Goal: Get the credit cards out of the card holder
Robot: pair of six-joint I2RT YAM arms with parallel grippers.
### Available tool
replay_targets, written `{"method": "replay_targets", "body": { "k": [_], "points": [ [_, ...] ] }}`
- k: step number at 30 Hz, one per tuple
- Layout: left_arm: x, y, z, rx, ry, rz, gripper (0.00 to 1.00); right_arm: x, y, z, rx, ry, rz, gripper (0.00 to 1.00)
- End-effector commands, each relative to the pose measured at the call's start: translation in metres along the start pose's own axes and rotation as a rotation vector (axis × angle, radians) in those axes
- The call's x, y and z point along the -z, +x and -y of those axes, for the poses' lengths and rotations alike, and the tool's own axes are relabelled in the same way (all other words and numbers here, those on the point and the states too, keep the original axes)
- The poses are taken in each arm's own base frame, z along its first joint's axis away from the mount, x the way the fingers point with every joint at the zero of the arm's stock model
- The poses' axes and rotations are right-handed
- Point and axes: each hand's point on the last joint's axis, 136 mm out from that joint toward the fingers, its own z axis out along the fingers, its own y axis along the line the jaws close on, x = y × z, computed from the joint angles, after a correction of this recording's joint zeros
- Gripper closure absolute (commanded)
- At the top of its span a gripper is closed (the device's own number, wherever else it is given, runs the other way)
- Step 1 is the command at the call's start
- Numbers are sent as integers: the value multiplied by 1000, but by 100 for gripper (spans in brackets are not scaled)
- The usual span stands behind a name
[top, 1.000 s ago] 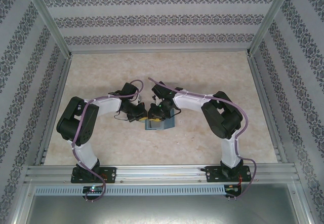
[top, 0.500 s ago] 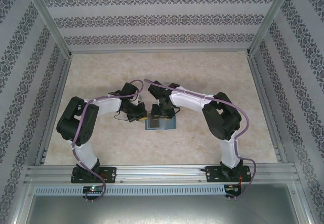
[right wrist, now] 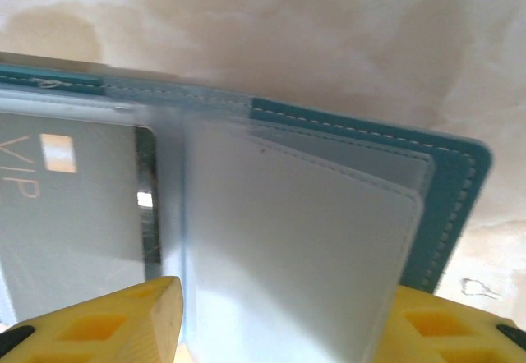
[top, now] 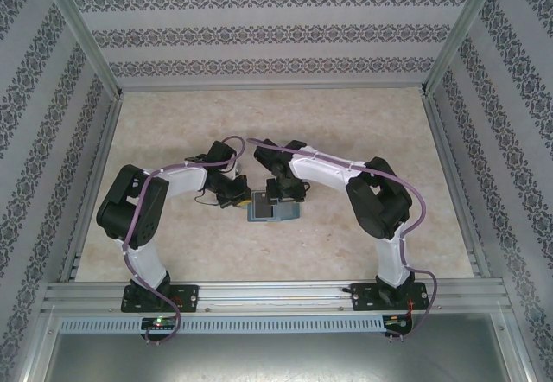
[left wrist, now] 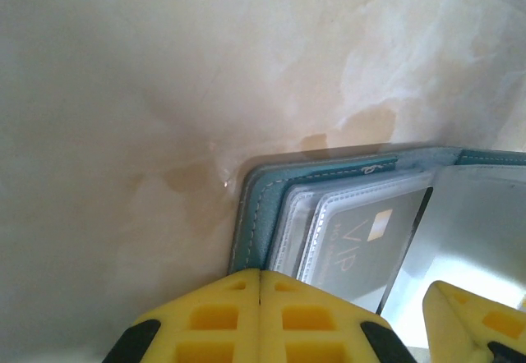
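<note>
We judge the task to be at its opening stage. The small teal-blue soft card holder (top: 272,213) lies spread like a book on the marbled beige tabletop (top: 363,123), near the middle, between the two arms. No card is out yet.

In the left wrist view a dark greyish credit card marked VIP with a small gold chip (left wrist: 362,252) sits inside a clear plastic sleeve of the holder. The left gripper (left wrist: 260,285) has its yellow fingers pressed together right at the holder's stitched outer edge. Whether they nip the cover or merely bear on it, we cannot tell.

The right gripper (right wrist: 283,318) stands spread, one yellow finger on either side of a pale inner leaf (right wrist: 296,240) on the other half of the holder. It clamps nothing that we can see.

The next move, as we read it, belongs to the right gripper. It should shift across to the VIP card's free edge, pinch that thin edge alone — not the sleeve — and draw it out along the pocket. Meanwhile the left should keep the soft holder from sliding or folding shut.
</note>
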Motion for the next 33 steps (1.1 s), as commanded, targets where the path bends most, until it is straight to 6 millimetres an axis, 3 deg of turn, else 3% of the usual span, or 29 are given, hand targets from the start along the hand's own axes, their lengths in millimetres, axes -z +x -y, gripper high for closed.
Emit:
{"method": "replay_targets", "body": {
  "k": [1, 11, 16, 26, 33],
  "points": [
    [-5, 7, -9, 3, -46, -43, 97, 14, -2, 23, 9, 82, 24, 44],
    [-4, 6, -7, -1, -46, -44, 97, -12, 8, 46, 0, 135, -34, 43],
    [4, 0, 4, -21, -31, -26, 97, -2, 4, 46, -5, 125, -5, 43],
    [23, -7, 26, -43, -5, 20, 97, 32, -9, 17, -37, -88, 67, 46],
    [12, 4, 45, -51, 50, -18, 97, 38, -19, -18, -106, -383, 79, 54]
  ]
}}
